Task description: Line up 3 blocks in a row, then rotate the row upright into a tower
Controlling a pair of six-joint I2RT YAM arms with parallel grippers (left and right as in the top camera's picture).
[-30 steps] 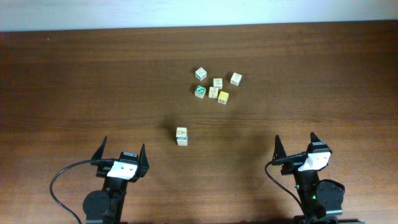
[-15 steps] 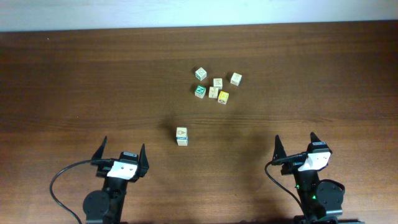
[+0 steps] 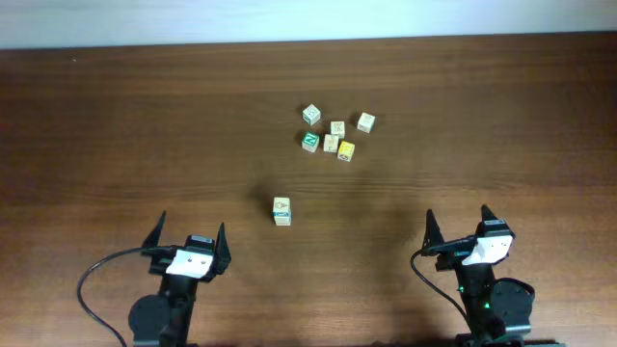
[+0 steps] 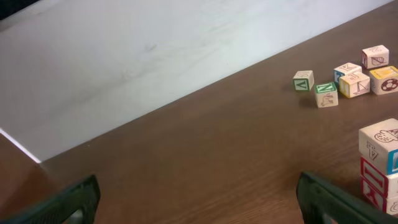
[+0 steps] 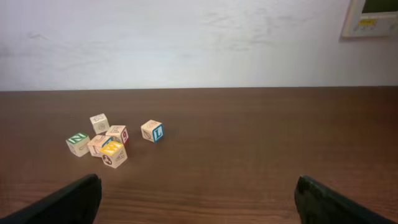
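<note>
The three blocks stand as one small stack (image 3: 281, 211) on the brown table, in front of the middle. In the left wrist view the stack (image 4: 380, 167) is at the right edge: a pale tan cube with a small figure (image 4: 379, 137) on top, and red-and-white letter cubes (image 4: 375, 172) beneath. My left gripper (image 3: 191, 227) is open near the front edge, left of and nearer than the stack, with nothing between its fingers (image 4: 69, 200). My right gripper (image 3: 457, 216) is open at the front right, far from the stack. The right wrist view does not show the stack.
A loose cluster of several other cubes lies farther back, with green-faced ones (image 3: 309, 141) (image 4: 326, 94) (image 5: 78, 144), a bright yellow one (image 3: 346, 150) (image 5: 113, 154) and a blue L cube (image 5: 152, 130). A white wall (image 5: 199, 37) runs behind the table's far edge.
</note>
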